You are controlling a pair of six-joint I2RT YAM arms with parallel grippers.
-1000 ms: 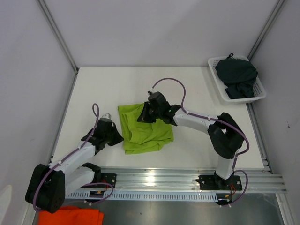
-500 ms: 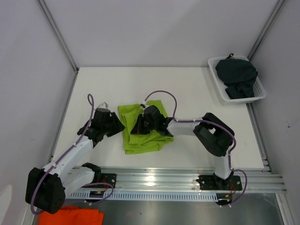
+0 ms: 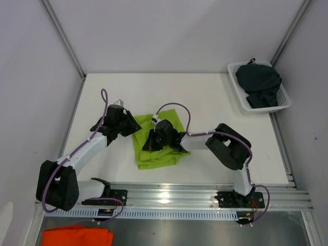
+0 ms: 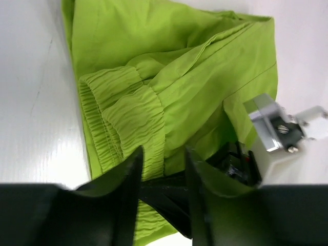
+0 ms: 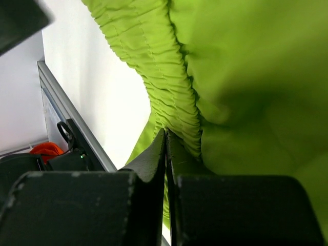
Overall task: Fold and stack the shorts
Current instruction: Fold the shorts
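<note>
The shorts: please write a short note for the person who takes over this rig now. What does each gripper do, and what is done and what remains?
Left gripper: open, fingers hovering above the left edge of the lime green shorts.
Right gripper: shut, apparently pinching the same shorts near the waistband.
Lime green shorts: middle of the table, partly folded, rumpled.
Dark shorts: bunched in the white basket, far right corner.
Done: first green fold begun.
Left: finish it, fetch and fold the dark pair, stack both.
</note>
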